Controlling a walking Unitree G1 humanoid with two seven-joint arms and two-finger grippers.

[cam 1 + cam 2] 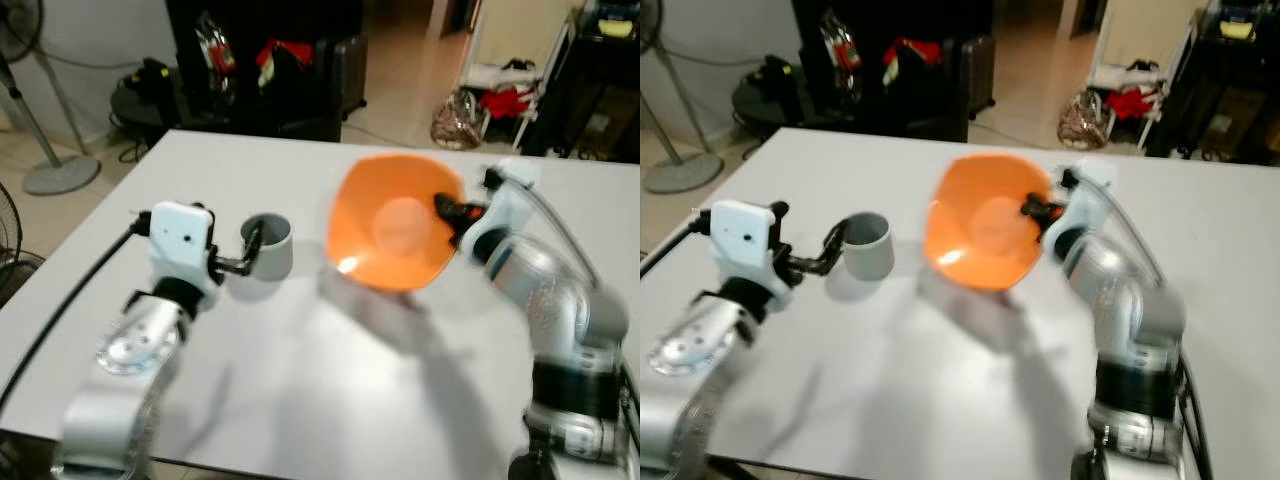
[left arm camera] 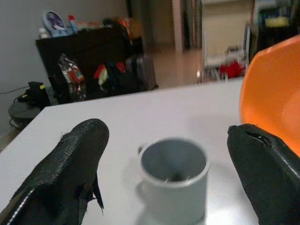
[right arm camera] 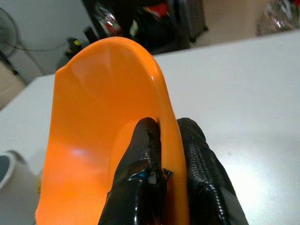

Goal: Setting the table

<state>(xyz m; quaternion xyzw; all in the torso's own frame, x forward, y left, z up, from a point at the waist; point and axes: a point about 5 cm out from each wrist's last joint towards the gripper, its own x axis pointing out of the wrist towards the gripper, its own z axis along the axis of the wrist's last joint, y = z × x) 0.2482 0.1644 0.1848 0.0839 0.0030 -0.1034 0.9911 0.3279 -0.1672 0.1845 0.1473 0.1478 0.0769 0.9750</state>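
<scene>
Bowl [image 1: 392, 222] was up in the air, tipped steeply on edge above the white counter [image 1: 300, 400], with the right gripper [image 3: 166, 140] pinching its rim, one finger inside and one outside. That was a thin hold on a smooth orange wall, and the likely trouble was the bowl swinging or slipping out if the wrist turned quickly, then dropping onto the counter. Just beside it stood the grey cup [image 2: 173, 176], upright, and the left gripper [image 2: 168, 183] had its fingers [image 2: 70, 164] spread wide above and short of it, not touching. The bowl's low edge hung close to the cup, so a careless lowering could have clipped the cup or the left fingers and knocked it over.
</scene>
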